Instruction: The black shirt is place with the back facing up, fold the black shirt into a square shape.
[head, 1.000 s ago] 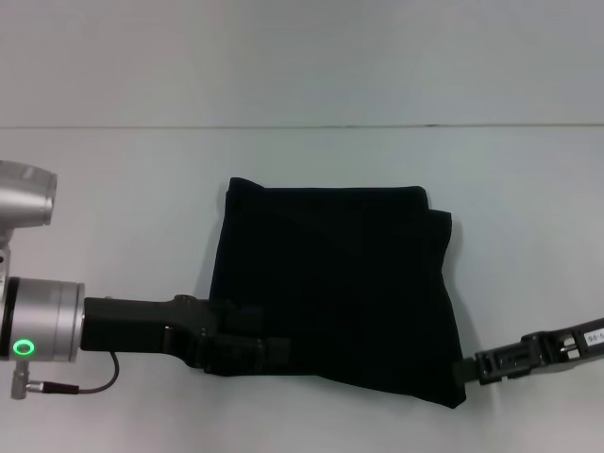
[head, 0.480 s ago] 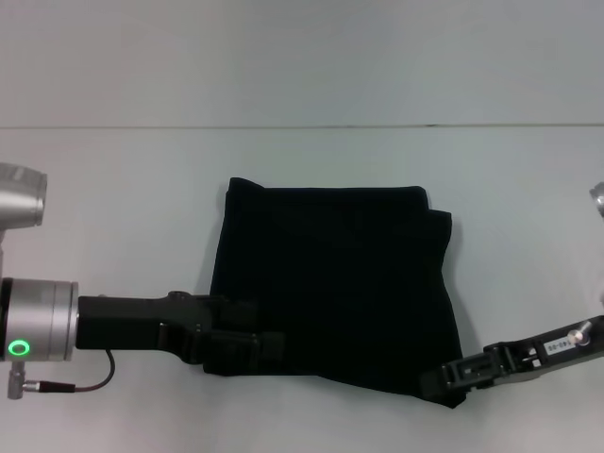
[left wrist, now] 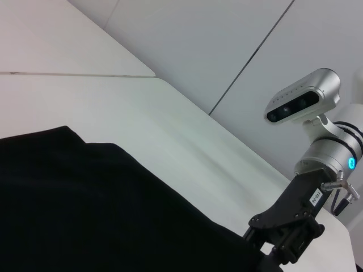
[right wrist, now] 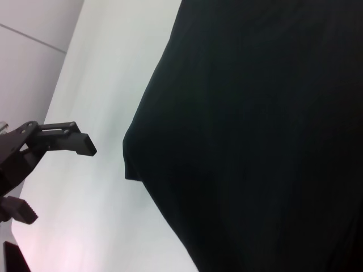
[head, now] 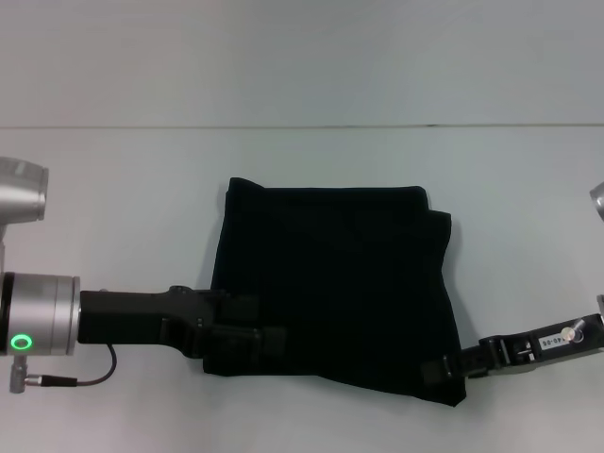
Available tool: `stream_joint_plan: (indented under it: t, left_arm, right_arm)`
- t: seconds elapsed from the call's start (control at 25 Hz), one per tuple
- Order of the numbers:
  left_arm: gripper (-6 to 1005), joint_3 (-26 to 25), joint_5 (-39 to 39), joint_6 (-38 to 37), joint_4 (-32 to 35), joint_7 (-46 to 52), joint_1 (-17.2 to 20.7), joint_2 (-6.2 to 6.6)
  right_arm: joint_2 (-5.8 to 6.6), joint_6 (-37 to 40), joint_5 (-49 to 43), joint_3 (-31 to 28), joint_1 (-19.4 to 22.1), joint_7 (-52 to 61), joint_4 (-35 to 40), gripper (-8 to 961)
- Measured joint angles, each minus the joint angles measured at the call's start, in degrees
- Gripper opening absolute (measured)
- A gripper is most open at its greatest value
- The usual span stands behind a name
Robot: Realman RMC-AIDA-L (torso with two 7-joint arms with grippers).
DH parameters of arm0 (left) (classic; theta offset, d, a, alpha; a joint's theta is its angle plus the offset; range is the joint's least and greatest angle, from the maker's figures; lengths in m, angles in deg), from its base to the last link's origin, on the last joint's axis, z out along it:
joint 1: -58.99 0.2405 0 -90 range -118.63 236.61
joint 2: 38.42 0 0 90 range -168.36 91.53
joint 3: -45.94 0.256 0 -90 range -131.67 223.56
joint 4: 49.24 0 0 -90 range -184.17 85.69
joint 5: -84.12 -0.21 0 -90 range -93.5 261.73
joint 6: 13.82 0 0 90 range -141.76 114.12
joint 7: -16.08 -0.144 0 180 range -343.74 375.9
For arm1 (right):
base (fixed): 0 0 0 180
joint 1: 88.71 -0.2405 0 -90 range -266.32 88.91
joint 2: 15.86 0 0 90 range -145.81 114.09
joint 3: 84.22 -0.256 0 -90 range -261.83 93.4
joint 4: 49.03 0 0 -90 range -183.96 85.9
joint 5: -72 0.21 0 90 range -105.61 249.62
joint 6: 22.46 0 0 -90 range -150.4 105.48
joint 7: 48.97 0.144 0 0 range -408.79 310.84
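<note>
The black shirt lies folded in a rough square at the middle of the white table, with no lettering showing. My left gripper is at the shirt's near left corner. In the right wrist view it is open, with a small gap of table between its fingers and the shirt's corner. My right gripper is low at the shirt's near right corner and touches its edge. It also shows in the left wrist view, at the edge of the shirt.
The table's far edge meets another white table behind the shirt. Bare table lies to both sides of the shirt and beyond it. The right arm's wrist camera stands above its gripper.
My right gripper moved left onto the shirt's near right corner, and came down slightly. The left gripper and the shirt have hardly moved.
</note>
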Motion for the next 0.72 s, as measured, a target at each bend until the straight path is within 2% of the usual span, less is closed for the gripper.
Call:
stream_joint_plan:
  t: [0.08, 0.52, 0.72]
  left_arm:
    - [892, 0.0, 0.01, 0.27, -0.06, 0.0, -0.01, 0.0]
    - [891, 0.0, 0.16, 0.44, -0.27, 0.0, -0.12, 0.0]
    - [891, 0.0, 0.16, 0.79, -0.27, 0.0, -0.11, 0.0]
  right_arm:
    - [-0.04, -0.07, 0.06, -0.81, 0.14, -1.25, -0.02, 553]
    - [-0.54, 0.37, 0.95, -2.8, 0.29, -4.08, 0.39, 316]
    - [-0.15, 0.65, 2.24, -3.29, 0.21, -4.71, 0.72, 144]
